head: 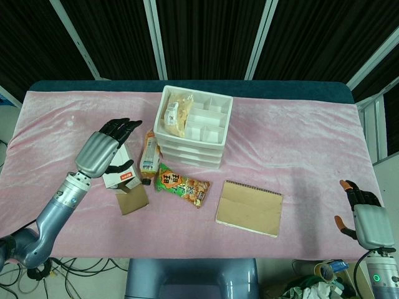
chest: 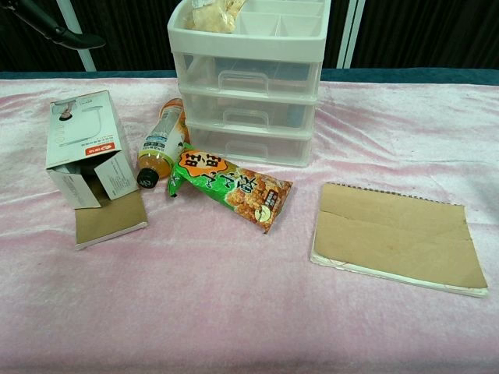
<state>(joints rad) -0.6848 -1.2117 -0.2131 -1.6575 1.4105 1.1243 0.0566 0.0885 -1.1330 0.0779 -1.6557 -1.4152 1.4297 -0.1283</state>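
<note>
While left robot hand (head: 107, 149) is hovering over white box (head: 120, 174), with open flap lying near side, best grasp is coming down squarely over box top, fingers staying clear of bottle.

- Near right: right robot hand (head: 365, 215) sitting at worktop (head: 299, 134) edge, fingers loosely spread, holding nothing, well apart from notebook (head: 249, 207).
- Near centre: snack packet (head: 181, 185) lying just right of box.
- Left: left robot hand fingers reaching forward, spread, gripping nothing; contact with box — cannot tell.
- Bottle (head: 149, 156) lying just beside box, toward drawer unit (head: 193, 126).

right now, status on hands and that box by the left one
Left hand open, over box. Box on its side, flaps open. Bottle right beside it. Right hand open, at table edge.
</note>
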